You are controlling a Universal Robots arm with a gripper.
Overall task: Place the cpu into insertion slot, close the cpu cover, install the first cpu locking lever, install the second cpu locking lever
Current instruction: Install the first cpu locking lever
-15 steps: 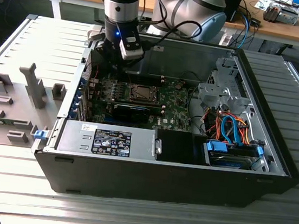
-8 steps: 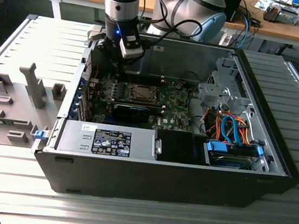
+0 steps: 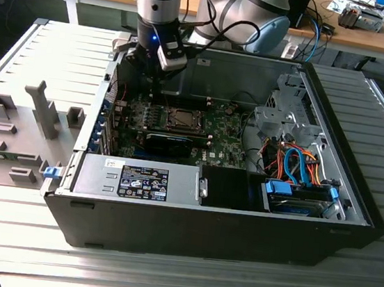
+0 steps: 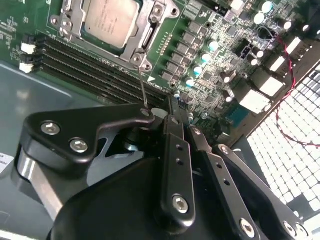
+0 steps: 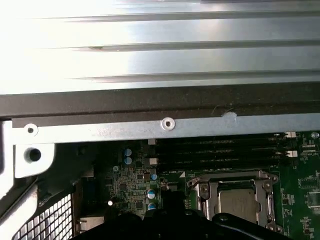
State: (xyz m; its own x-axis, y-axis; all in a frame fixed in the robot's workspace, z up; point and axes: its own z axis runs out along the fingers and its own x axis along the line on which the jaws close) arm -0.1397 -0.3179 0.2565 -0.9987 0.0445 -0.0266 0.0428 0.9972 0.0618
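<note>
The cpu [image 4: 107, 20] lies in the insertion slot [image 3: 183, 120] with its dull silver top facing up. The silver cpu cover [image 4: 144, 36] is folded down around it, and the first wrist view shows the cover [image 5: 202, 192] framing the cpu [image 5: 239, 206]. One thin wire locking lever [image 4: 142, 85] stands up from the socket's corner, with its tip against my gripper [image 4: 171, 107]. The black fingers are together with nothing between them. In the exterior view my gripper [image 3: 153, 86] hangs over the board just to the view's left of the slot.
Memory slots [image 4: 90, 65] run beside the socket. A long black card [image 3: 167, 142] lies in front of it. The case wall [image 5: 165, 125] rises close behind my gripper. A drive cage with orange and blue cables [image 3: 301, 171] fills the right end, and a grey fixture [image 3: 17, 136] sits outside on the left.
</note>
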